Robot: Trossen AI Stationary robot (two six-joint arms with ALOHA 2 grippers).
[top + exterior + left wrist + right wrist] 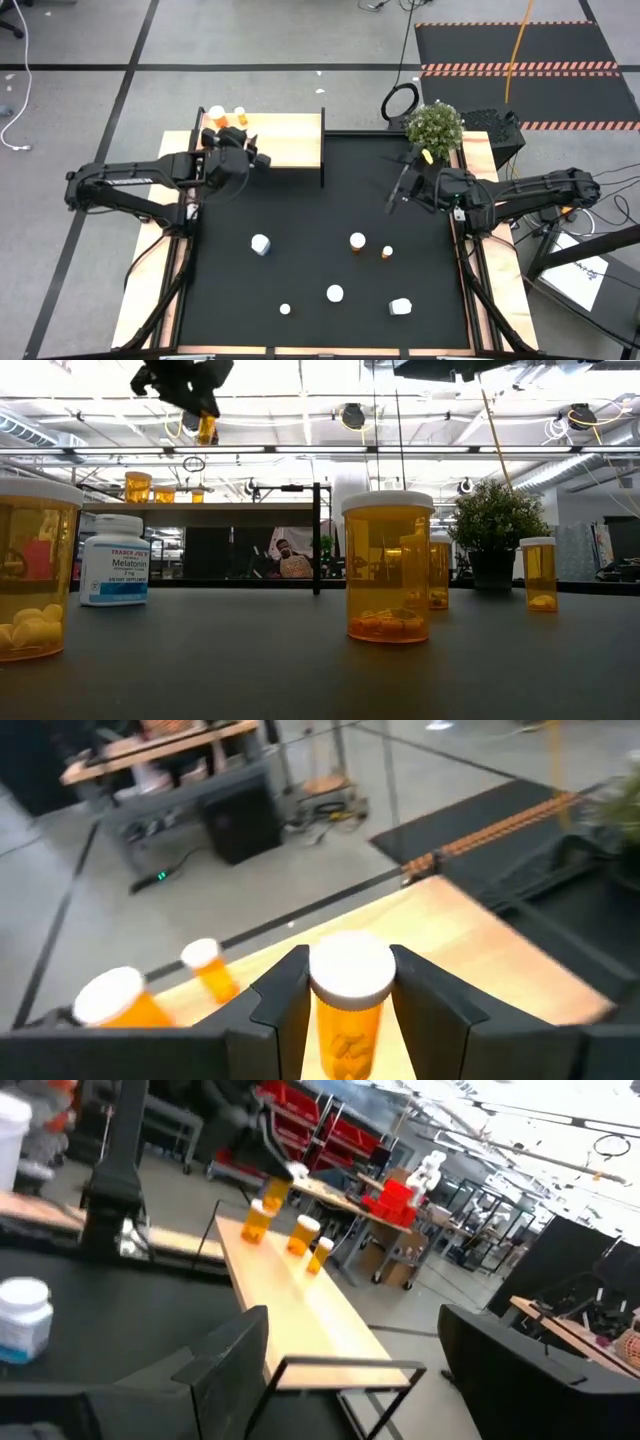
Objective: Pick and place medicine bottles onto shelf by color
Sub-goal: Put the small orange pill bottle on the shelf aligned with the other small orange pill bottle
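My left gripper (243, 141) is shut on an orange bottle with a white cap (349, 1003), held above the left part of the light-wood shelf (292, 140). In the low view the bottle (206, 429) hangs high above the shelf board (230, 508). Two orange bottles (217, 114) (240, 117) stand upright at the shelf's far left corner. My right gripper (398, 192) is open and empty above the right part of the black mat (320, 200). Several more bottles stand on the mat: a white one (261, 244), orange ones (357, 241) (387, 252), and others nearer the front (335, 293) (401, 306). My left gripper pinches the orange bottle between its two fingers, one on each side of the upper body (325, 1020) just under the white cap (350, 970). The bottle stands upright in the hold. It is lifted clear of the shelf.
A black post (322, 150) stands at the shelf's right end. A potted plant (435, 125) stands at the mat's far right corner, close to my right arm. A small orange bottle with a white cap (285, 309) stands near the front edge.
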